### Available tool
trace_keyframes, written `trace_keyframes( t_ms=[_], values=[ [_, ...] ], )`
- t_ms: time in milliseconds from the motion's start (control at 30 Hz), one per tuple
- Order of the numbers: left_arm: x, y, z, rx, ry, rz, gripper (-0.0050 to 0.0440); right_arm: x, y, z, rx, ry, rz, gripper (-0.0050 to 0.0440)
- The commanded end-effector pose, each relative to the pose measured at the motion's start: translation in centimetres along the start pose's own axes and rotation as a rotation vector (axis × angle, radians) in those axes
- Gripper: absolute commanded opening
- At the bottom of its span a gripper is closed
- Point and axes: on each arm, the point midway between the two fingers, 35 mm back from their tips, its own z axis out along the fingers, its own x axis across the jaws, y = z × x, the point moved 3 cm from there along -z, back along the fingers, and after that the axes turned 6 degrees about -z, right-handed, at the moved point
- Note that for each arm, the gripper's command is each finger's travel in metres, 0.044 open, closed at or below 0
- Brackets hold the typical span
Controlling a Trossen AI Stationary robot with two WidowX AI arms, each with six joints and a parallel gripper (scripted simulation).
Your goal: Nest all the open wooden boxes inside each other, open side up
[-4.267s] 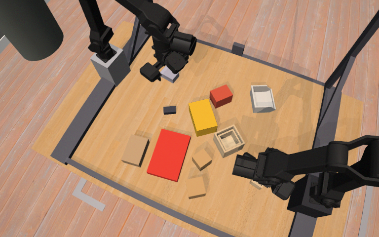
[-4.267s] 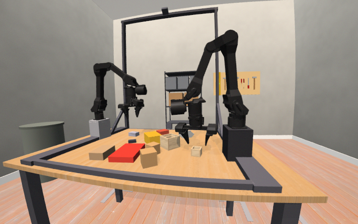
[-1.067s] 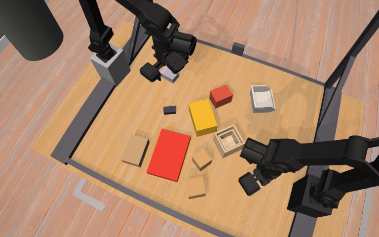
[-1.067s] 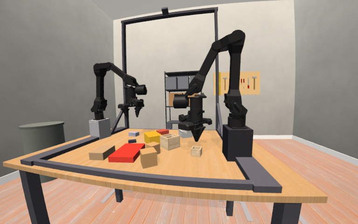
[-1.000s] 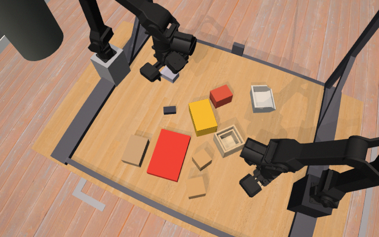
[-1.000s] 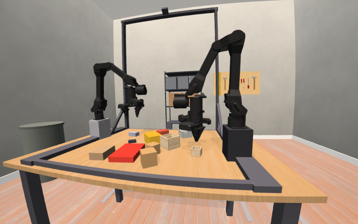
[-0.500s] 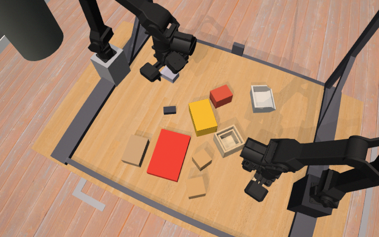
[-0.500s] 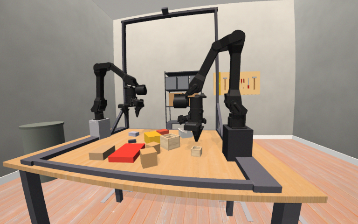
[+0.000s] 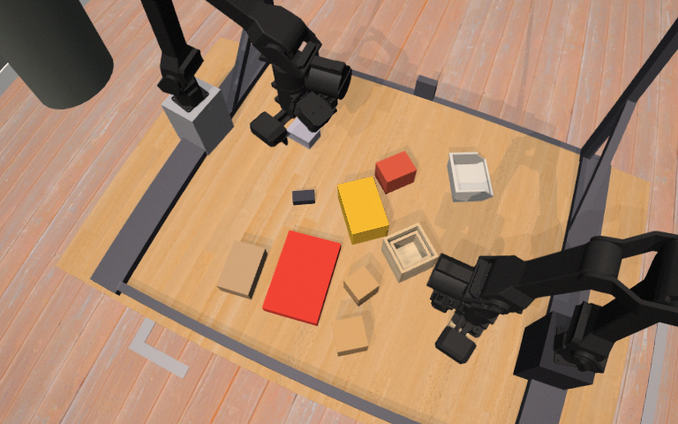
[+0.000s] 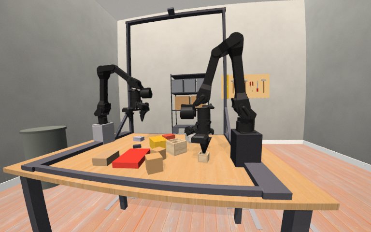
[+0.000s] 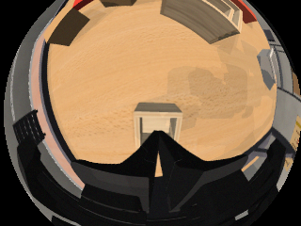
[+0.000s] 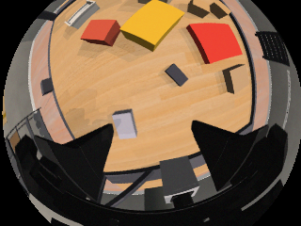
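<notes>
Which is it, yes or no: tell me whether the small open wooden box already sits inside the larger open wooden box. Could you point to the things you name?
No, the small box (image 10: 203, 157) (image 11: 158, 107) stands apart on the table, beneath the left gripper (image 10: 204, 152) (image 11: 157, 134).
</notes>
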Motion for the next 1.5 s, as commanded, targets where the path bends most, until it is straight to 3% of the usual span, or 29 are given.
trace_keyframes(
  t_ms=[0,267,300,467,533,567,1167,1467],
  values=[
    [0.1,0.1,0.5,-0.002,0.003,0.0,-0.005,0.0,0.3,-0.6,-0.023,0.005,0.001,0.04],
    [0.1,0.0,1.5,0.0,0.003,0.001,-0.005,0.0,0.3,-0.6,-0.023,0.005,0.001,0.04],
    [0.1,0.0,1.5,0.0,0.003,0.001,0.0024,0.0,0.3,-0.6,-0.023,0.005,0.001,0.04],
    [0.1,0.2,1.5,-0.004,0.004,0.001,0.0144,0.0,0.3,-0.6,-0.023,0.005,0.001,0.04],
    [0.1,0.2,1.5,-0.004,0.004,0.001,0.0144,0.0,0.3,-0.6,-0.023,0.005,0.001,0.04],
    [0.1,0.2,1.5,-0.004,0.003,0.0,0.0168,0.0,0.3,-0.6,-0.023,0.005,0.001,0.04],
    [0.1,0.5,1.2,-0.014,0.004,-0.001,0.017,0.0,0.3,-0.6,-0.023,0.005,0.001,0.04],
    [0.0,1.2,-1.5,-0.031,0.003,-0.003,0.017,0.0,0.3,-0.6,-0.023,0.005,0.001,0.04]
  ],
)
